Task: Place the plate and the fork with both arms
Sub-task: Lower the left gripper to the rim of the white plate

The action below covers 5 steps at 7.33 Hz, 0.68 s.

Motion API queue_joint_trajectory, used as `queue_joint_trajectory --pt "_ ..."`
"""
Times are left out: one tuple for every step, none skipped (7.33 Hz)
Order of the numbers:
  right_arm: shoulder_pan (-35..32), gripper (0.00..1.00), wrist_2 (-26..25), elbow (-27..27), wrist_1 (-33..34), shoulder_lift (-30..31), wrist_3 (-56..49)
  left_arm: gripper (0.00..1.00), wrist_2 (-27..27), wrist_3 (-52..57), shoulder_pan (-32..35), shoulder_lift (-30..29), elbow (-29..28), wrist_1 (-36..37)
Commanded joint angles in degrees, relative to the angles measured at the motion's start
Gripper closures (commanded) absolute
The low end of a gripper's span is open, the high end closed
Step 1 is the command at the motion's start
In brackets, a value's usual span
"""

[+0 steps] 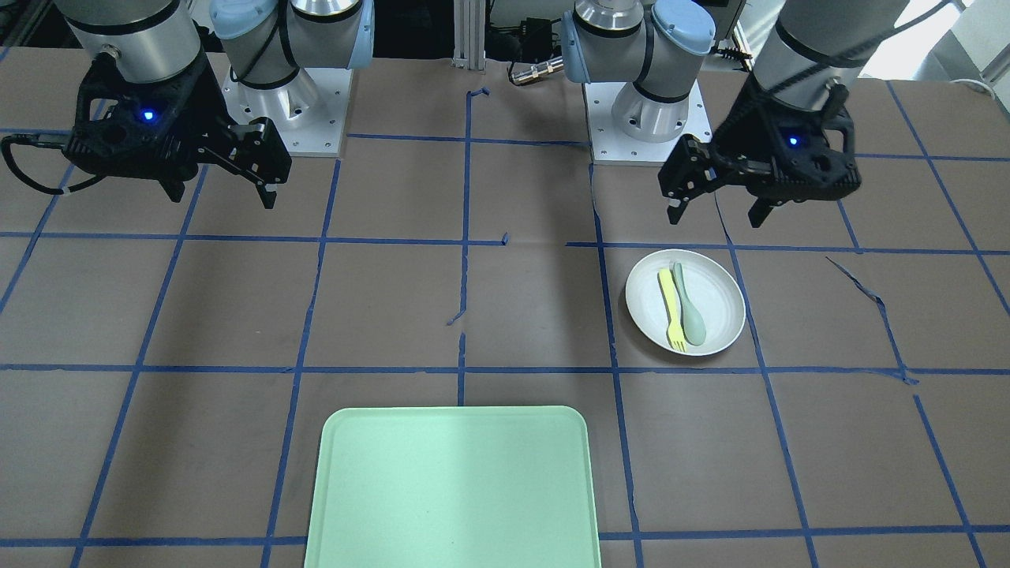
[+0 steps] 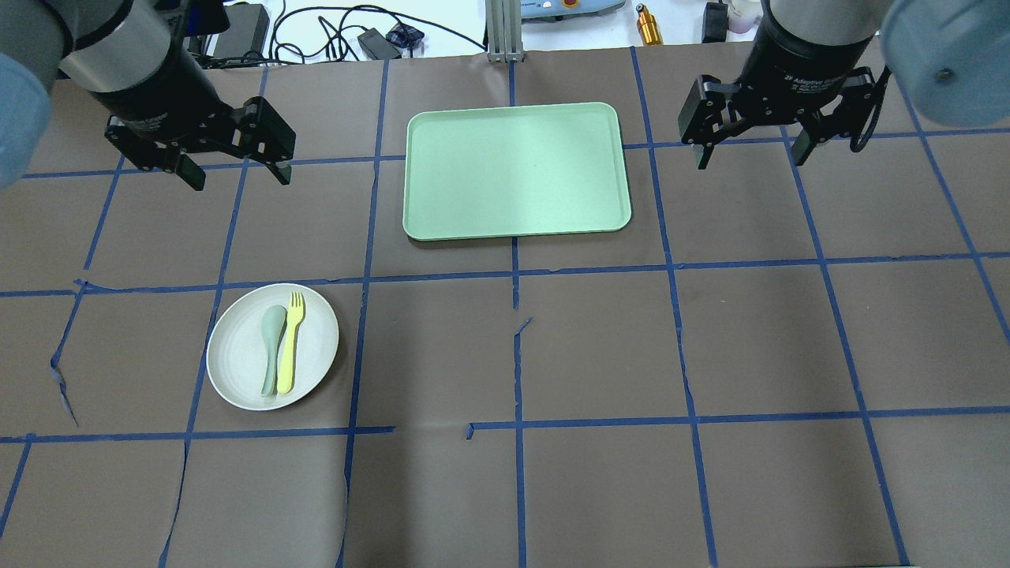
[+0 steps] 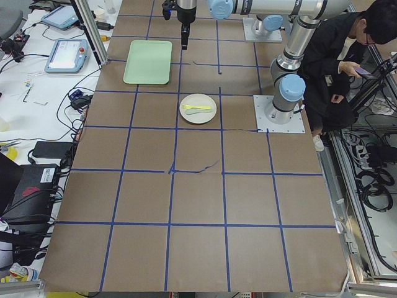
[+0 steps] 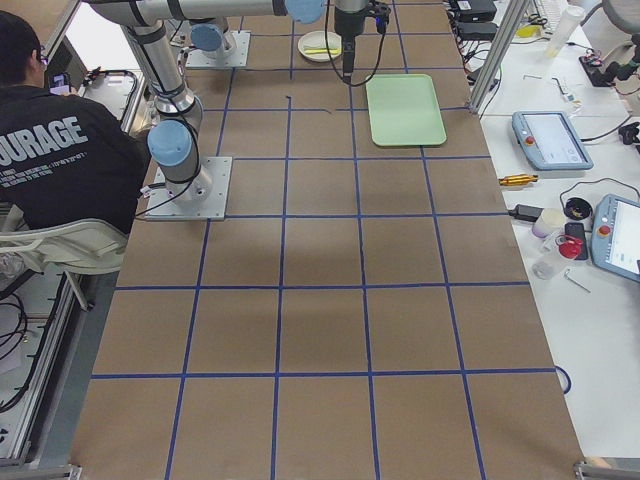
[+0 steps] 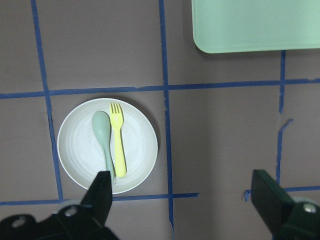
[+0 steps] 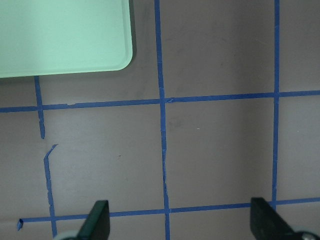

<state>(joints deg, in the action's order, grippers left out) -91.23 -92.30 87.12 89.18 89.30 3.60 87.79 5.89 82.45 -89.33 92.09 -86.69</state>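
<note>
Noted the plate (image 2: 237,359): small, round, white, shallow-rimmed, flat on the brown table (image 2: 600,355) on the left arm's side. Found the fork (image 2: 290,343), slim and pale yellow, lying on it, tines away from the robot, just beside a grey-green spoon (image 2: 272,347). Saw the mint-green tray (image 2: 517,170) well apart. Found the left gripper (image 2: 237,175) raised beyond the plate, jaws spread, empty; the right gripper (image 2: 751,158) likewise spread and empty.
</note>
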Motion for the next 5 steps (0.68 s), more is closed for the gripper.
queue_joint_trajectory --pt "0.0 0.00 0.0 0.1 0.0 0.0 0.0 0.00 -0.3 15.4 -11.6 -0.6 9.1 6.4" --pt "0.0 0.00 0.0 0.1 0.0 0.0 0.0 0.00 -0.4 19.1 -15.2 -1.0 16.6 15.1" --pt "0.0 0.00 0.0 0.1 0.0 0.0 0.0 0.00 -0.4 20.3 -17.3 -2.4 23.9 25.3" --pt "0.0 0.00 0.0 0.1 0.0 -0.1 0.0 0.03 -0.4 23.3 -19.0 -4.3 29.0 32.4" --pt "0.0 0.00 0.1 0.1 0.0 -0.2 0.0 0.11 -0.6 23.6 -21.1 -6.0 32.5 35.6"
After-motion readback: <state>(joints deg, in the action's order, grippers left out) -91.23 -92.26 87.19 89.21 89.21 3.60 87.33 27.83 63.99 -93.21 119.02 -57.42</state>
